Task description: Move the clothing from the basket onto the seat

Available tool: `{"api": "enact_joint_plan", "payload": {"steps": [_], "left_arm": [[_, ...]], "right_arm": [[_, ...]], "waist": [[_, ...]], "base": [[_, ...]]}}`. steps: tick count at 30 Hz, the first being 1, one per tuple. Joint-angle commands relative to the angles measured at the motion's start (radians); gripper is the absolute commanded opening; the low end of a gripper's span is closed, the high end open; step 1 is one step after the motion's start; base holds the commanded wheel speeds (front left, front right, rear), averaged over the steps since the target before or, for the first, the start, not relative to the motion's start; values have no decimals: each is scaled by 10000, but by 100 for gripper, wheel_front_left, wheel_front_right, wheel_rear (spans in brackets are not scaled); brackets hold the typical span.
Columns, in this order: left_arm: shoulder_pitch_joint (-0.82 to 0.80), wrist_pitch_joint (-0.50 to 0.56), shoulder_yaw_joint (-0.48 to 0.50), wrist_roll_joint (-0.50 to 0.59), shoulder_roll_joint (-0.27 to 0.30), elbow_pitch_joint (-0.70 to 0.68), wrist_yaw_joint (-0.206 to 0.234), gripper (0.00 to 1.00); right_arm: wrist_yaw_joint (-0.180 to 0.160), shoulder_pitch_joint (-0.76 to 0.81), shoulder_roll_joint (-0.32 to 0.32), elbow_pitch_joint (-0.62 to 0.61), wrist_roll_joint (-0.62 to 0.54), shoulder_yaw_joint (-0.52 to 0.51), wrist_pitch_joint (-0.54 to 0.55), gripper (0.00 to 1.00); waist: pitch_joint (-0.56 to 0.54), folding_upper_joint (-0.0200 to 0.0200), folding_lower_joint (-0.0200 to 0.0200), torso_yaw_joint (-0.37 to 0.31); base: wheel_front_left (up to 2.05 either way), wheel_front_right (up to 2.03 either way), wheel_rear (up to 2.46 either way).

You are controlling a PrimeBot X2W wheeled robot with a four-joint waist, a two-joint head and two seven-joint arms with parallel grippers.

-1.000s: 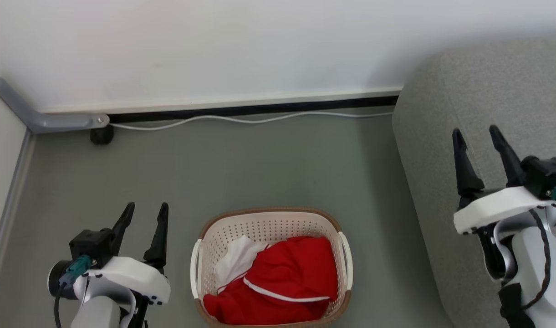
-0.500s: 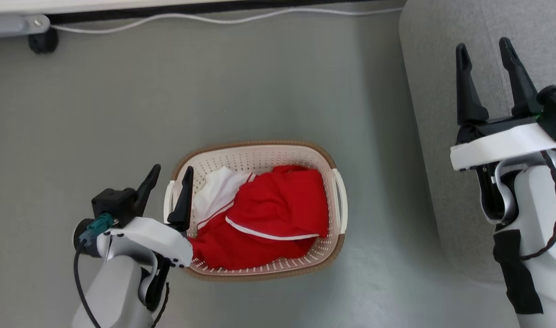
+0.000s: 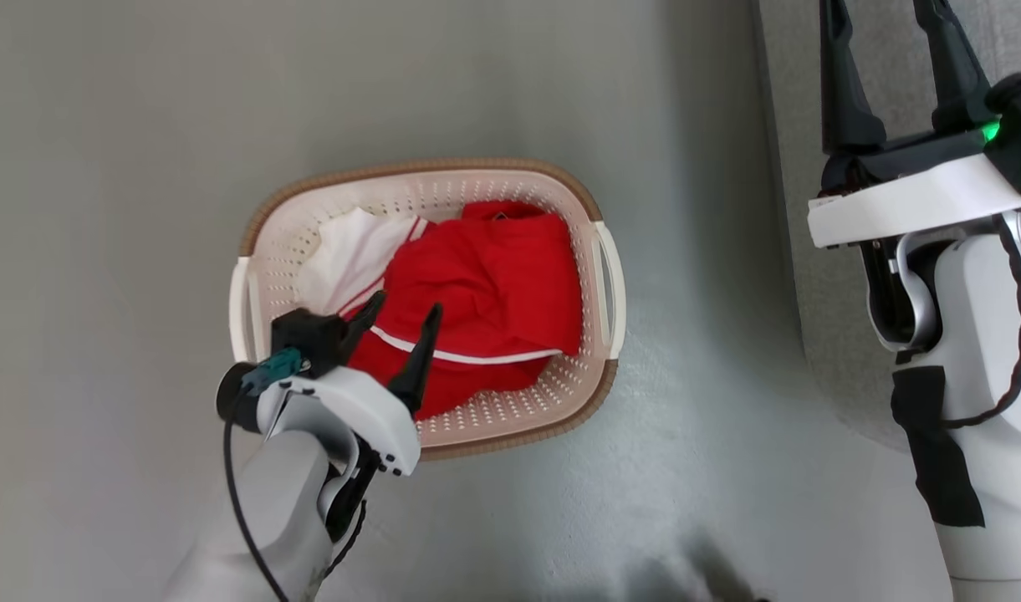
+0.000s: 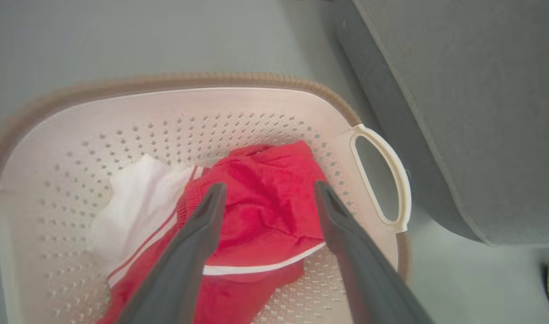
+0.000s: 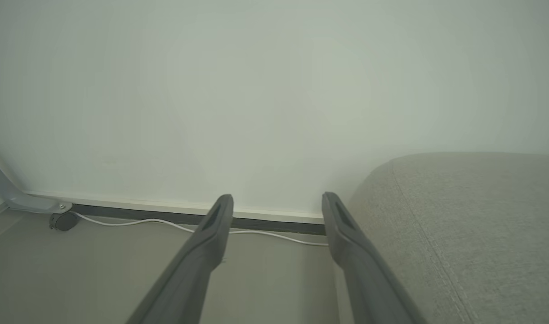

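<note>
Reach step. Poising left end effector (image 3: 407,301), fingers spread and empty, above clothing (image 3: 485,276) heaped in basket (image 3: 510,165) beside seat (image 3: 790,125). Next: lower, pinch red folds, lift clear. Right end effector (image 3: 886,50) agape, idle.

1. Laundry basket (image 3: 510,403): 1, cream w/ brown rim.
2. Side handles (image 3: 612,288) on basket: 2, white, 1 per side.
3. Garment (image 3: 485,276): 1, red w/ white panel & striped trim.
4. Sofa (image 4: 458,90): 1, grey fabric.
5. Grippers: 2, i.e. left gripper (image 3: 407,301) & right gripper (image 5: 278,197).
6. Dark fingers (image 4: 189,252): 2 per gripper, 4 total.
7. White cable (image 5: 166,222): 1, along wall base.
8. Black caster (image 5: 64,220): 1.
9. Grey bar (image 5: 13,198) by caster: 1.
</note>
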Motion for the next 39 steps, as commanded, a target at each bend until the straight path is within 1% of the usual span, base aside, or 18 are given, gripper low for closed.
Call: {"api": "enact_joint_plan", "payload": {"steps": [1, 8, 13, 17, 21, 26, 33, 39], "left_arm": [[-357, -105, -119, -236, 77, 66, -40, 100], [-1427, -105, -1625, -1118, 14, 837, -40, 100], [-2191, -105, -2447, -1563, 213, 1292, -40, 100], [-2756, -105, -2969, -1881, 429, 1632, -40, 100], [-3214, -105, -3410, -2388, 471, 2181, -40, 100], [-3749, -54, -3939, -2747, 553, 2854, -40, 100], [-4250, 43, -4447, -2843, 593, 3690, -40, 100], [-4816, 294, -5078, -2330, 547, 4533, -30, 100]], "right_arm": [[42, -87, 123, -333, -39, 230, -134, 100], [42, -427, 278, -612, -60, 533, -134, 100], [42, -669, 366, -864, -2, 779, -134, 100], [42, -798, 396, -1108, 67, 919, -134, 100], [42, -841, 403, -1300, 297, 1102, -134, 100], [42, -835, 405, -1563, 522, 1175, -134, 100], [42, -643, 406, -1809, 518, 1095, -134, 100], [42, -453, 407, -2051, 475, 1018, -134, 100]], "waist": [[427, 0, 0, -172], [1232, 0, 0, -486], [1793, 0, 0, -868], [2252, 0, 0, -1157], [2622, 0, 0, -1389], [2949, 0, -1, -1600], [3137, 0, -1, -1589], [3261, 0, -1, -1541]], "base": [[0, 0, 0], [0, 0, 0], [0, 0, 0], [0, 0, 0], [0, 0, 0], [0, 0, 0], [0, 0, 0], [0, 0, 0]]}}
